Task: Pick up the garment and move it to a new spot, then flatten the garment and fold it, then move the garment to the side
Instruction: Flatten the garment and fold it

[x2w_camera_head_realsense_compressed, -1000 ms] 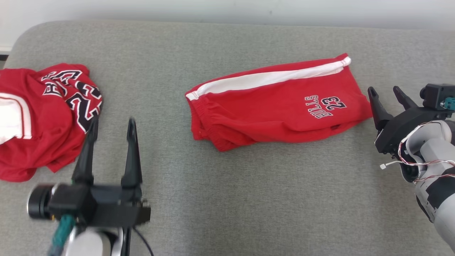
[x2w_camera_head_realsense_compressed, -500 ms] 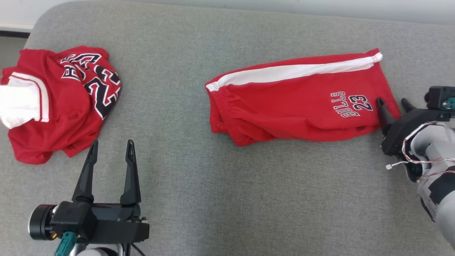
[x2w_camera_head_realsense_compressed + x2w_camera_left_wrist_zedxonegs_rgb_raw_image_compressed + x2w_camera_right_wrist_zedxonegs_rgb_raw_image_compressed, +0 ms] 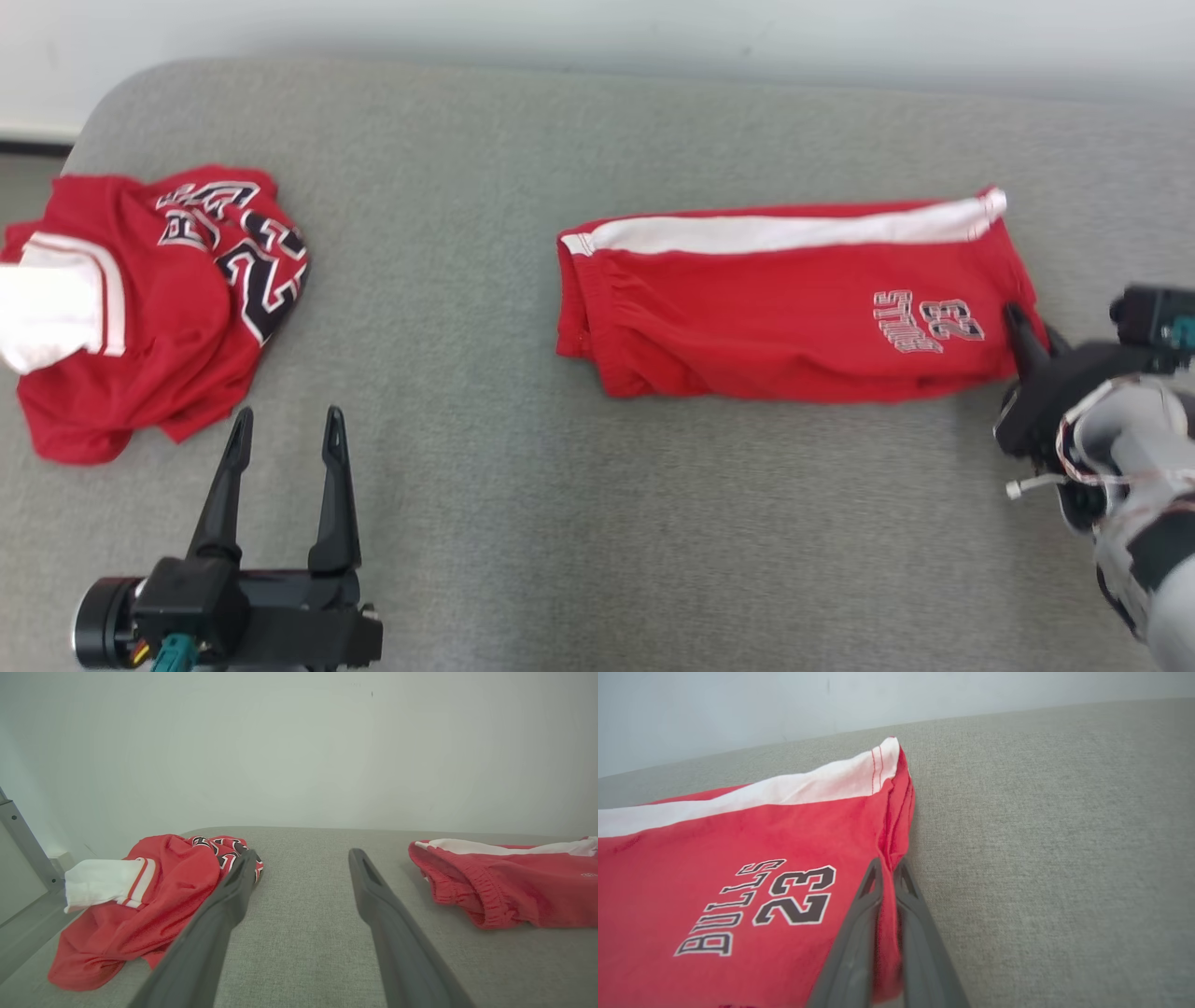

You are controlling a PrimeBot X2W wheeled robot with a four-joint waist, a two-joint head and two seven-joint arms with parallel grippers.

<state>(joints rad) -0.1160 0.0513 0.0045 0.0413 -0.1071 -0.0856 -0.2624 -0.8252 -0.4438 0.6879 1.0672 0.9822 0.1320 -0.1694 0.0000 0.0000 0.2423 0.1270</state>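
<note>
Red shorts (image 3: 775,299) are lying on the grey surface (image 3: 523,523), a bit to the right of the middle. They are folded over, with a white stripe running along the far edge and BULLS 23 showing near the right end. The stretchy waist is pointing to our left. Our right pincer (image 3: 1027,327) is pinching the right end of the shorts, at the corner closest to us. Its two dark fingers (image 3: 850,952) are squeezing together with a thin fold of red cloth between them, and we are seeing this best in the right wrist view. Our left pincer (image 3: 288,420) is pointing across bare grey cloth at the front left, with its fingers standing wide apart and holding nothing. A red jersey (image 3: 149,308) is sitting in a crumpled heap at the far left, with a white part sticking out and black and white numbers on top. It is lying well apart from the shorts and near the left pincer's tips. A pale wall (image 3: 597,28) is standing behind the surface
</note>
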